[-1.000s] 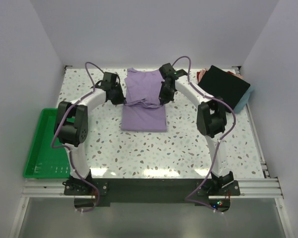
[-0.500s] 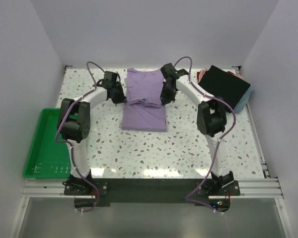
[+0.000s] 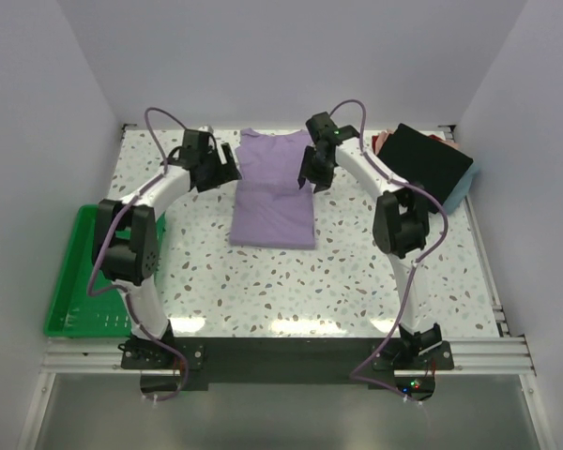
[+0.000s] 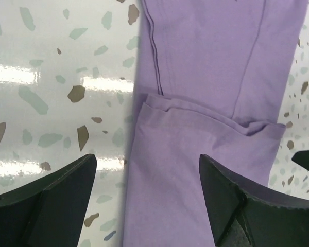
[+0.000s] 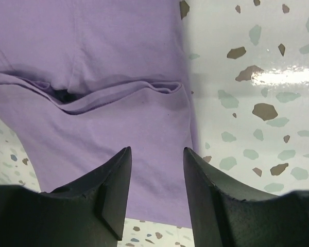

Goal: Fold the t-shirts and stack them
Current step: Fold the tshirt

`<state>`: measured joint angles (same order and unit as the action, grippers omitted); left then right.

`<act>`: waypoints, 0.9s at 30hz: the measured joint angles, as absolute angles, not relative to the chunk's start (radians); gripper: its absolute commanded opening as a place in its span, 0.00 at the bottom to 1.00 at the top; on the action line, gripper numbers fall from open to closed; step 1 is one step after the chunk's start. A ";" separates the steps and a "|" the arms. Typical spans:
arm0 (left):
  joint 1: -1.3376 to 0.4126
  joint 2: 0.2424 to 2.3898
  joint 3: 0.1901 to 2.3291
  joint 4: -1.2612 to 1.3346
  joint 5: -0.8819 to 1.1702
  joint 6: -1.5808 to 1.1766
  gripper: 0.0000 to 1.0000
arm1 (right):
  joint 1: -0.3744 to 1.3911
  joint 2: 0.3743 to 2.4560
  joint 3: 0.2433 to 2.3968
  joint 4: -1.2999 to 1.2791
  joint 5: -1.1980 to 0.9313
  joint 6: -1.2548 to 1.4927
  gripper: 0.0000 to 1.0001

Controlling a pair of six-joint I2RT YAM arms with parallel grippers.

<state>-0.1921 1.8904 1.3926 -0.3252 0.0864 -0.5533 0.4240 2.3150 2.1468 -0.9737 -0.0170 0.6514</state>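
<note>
Left claw (image 4: 147,172) and right claw (image 5: 157,159): my jaws apart on both, empty, hanging over folded lavender t-shirt (image 3: 273,202) lying flat on counter (image 3: 357,272).

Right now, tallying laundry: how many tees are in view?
4. A purple tee lies in the middle; a black tee sits far right, with a pink tee and a light blue tee peeking from under it. More may hide there.

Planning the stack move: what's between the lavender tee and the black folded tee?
Top view: only the right arm crosses the stretch between the lavender tee and the black folded tee; the rest is bare speckled table.
</note>
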 measured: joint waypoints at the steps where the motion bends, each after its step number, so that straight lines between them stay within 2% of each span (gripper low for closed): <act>1: -0.192 1.872 1.376 -0.318 0.098 -0.547 0.84 | 0.424 2.307 2.130 -0.965 -0.018 0.646 0.48; 17: -0.239 1.705 0.989 -0.294 0.164 -0.529 0.81 | 0.471 2.001 1.528 -0.830 -0.093 0.646 0.41; 27: -0.269 1.604 0.876 -0.301 0.158 -0.531 0.81 | 0.511 1.969 1.440 -0.782 -0.099 0.663 0.32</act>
<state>-0.2691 1.6035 0.8764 -0.3008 0.1581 -0.5308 0.5114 1.9694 1.4399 -0.7822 -0.0986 0.6628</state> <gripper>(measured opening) 0.813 0.346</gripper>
